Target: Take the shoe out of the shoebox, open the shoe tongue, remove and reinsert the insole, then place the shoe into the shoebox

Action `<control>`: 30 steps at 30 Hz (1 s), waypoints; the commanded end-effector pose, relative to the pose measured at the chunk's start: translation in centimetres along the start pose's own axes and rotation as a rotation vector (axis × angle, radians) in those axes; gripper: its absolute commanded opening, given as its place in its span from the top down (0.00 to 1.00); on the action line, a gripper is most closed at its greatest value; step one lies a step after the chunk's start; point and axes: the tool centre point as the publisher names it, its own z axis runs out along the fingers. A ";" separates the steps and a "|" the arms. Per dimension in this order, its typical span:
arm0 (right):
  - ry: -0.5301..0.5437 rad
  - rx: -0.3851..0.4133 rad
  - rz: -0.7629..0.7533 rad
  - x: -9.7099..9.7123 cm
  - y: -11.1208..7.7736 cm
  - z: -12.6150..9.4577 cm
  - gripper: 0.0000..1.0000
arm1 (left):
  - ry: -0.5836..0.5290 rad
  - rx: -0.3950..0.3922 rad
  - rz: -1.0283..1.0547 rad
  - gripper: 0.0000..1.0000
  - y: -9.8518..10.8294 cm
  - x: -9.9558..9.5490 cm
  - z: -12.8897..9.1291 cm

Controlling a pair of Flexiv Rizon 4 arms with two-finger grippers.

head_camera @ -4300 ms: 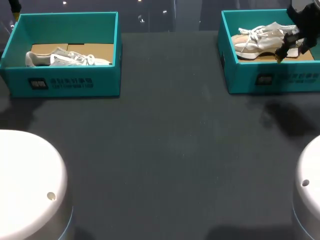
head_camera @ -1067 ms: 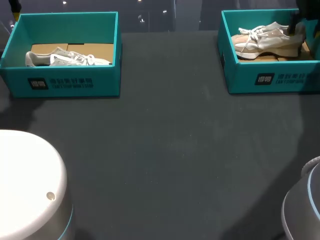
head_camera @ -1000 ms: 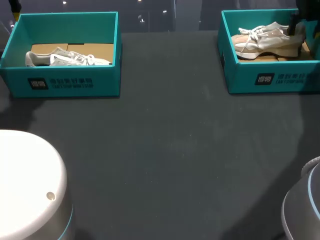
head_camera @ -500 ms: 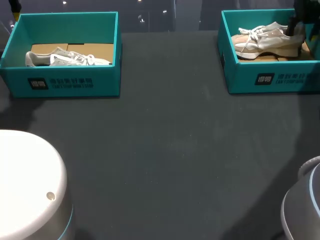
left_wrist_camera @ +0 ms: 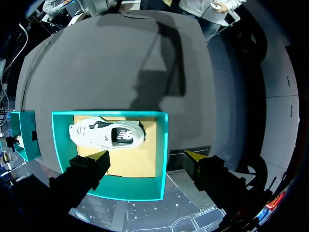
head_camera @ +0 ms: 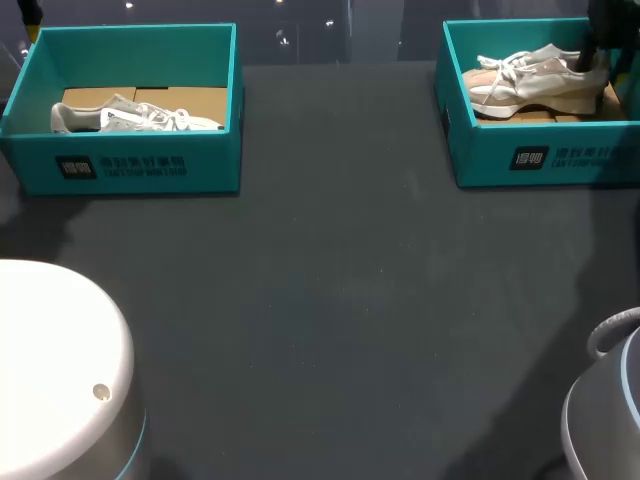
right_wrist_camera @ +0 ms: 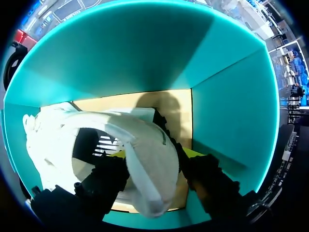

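Note:
A beige-and-white shoe (head_camera: 530,80) lies in the teal shoebox (head_camera: 545,160) at the back right. My right gripper (head_camera: 598,42) is down in that box at the shoe's heel. In the right wrist view the heel (right_wrist_camera: 145,159) fills the gap of the right gripper (right_wrist_camera: 154,157), and both fingers press on it from two sides. A second white shoe (head_camera: 130,117) lies in the teal shoebox (head_camera: 130,165) at the back left. My left gripper (left_wrist_camera: 147,157) hangs open high above that box (left_wrist_camera: 161,159) and its shoe (left_wrist_camera: 106,135), holding nothing.
Both boxes have a brown cardboard floor (head_camera: 190,100). The dark table (head_camera: 340,300) stretches between and in front of the boxes. My arms' white bases (head_camera: 60,370) stand at the two near corners.
My right gripper's fingers have drawn in onto the shoe's heel. The shoe and both boxes have not moved, and the left arm has stayed where it was.

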 end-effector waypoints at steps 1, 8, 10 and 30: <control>0.002 0.025 0.005 0.0 0.8 0.2 0.48 | 0.002 -0.002 0.001 0.00 -0.1 0.0 0.0; 0.004 0.040 0.029 0.0 1.0 0.0 0.48 | 0.002 -0.002 0.001 0.00 -0.1 0.0 0.0; 0.006 0.046 0.036 0.0 1.1 0.0 0.52 | 0.002 -0.002 0.001 0.00 -0.1 0.0 0.0; -0.005 0.041 0.082 -0.9 0.7 -3.0 1.00 | 0.002 -0.002 0.001 0.00 -0.1 0.0 0.0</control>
